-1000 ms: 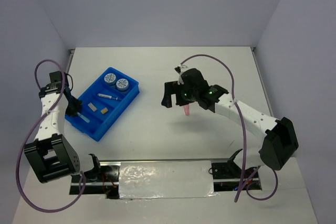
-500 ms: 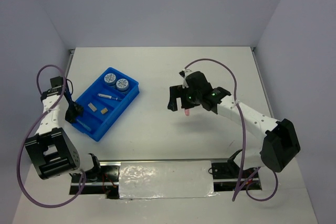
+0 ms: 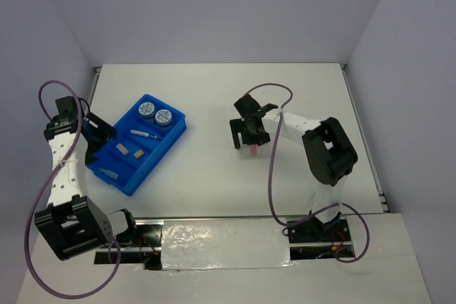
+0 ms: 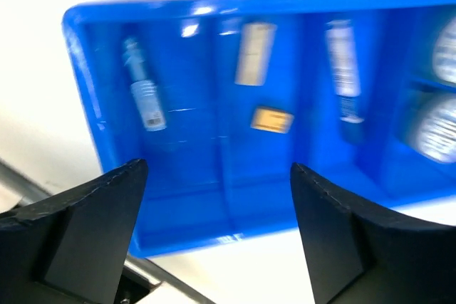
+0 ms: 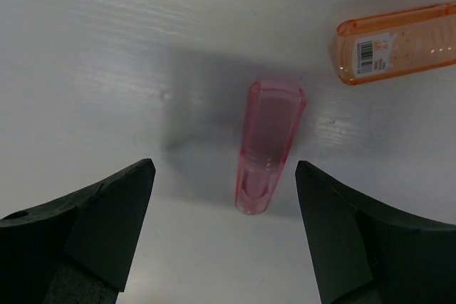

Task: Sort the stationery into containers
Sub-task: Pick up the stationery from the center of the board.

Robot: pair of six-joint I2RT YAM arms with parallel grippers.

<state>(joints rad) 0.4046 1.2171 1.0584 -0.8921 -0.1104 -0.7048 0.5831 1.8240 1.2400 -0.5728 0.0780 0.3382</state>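
Observation:
The blue tray (image 3: pixel 168 146) (image 4: pixel 85 69) sits at the table's left. It holds two patterned discs (image 3: pixel 146 109) (image 4: pixel 438 129), the pen (image 3: pixel 144 134) (image 4: pixel 344 76), a grey block (image 4: pixel 255 44), a tan block (image 4: pixel 272 119) and a light-blue capsule (image 3: pixel 108 173) (image 4: pixel 143 92). My left gripper (image 3: pixel 98 133) (image 4: pixel 217 170) hangs open above the tray's left edge, holding nothing. A pink capsule (image 3: pixel 254 150) (image 5: pixel 268 144) lies on the table with an orange capsule (image 5: pixel 399 40) beside it. My right gripper (image 3: pixel 249 135) (image 5: pixel 224 170) is open, straddling the pink capsule's near end without touching it.
A foil-covered strip (image 3: pixel 224 243) runs along the near edge between the arm bases. Purple cables (image 3: pixel 272 176) loop from both arms. Walls close the table in at the back and on both sides.
My left gripper has opened and drawn back from the tray, leaving the light-blue capsule in the end compartment. My right arm has folded inward over the pink capsule, its jaws narrowing slightly.

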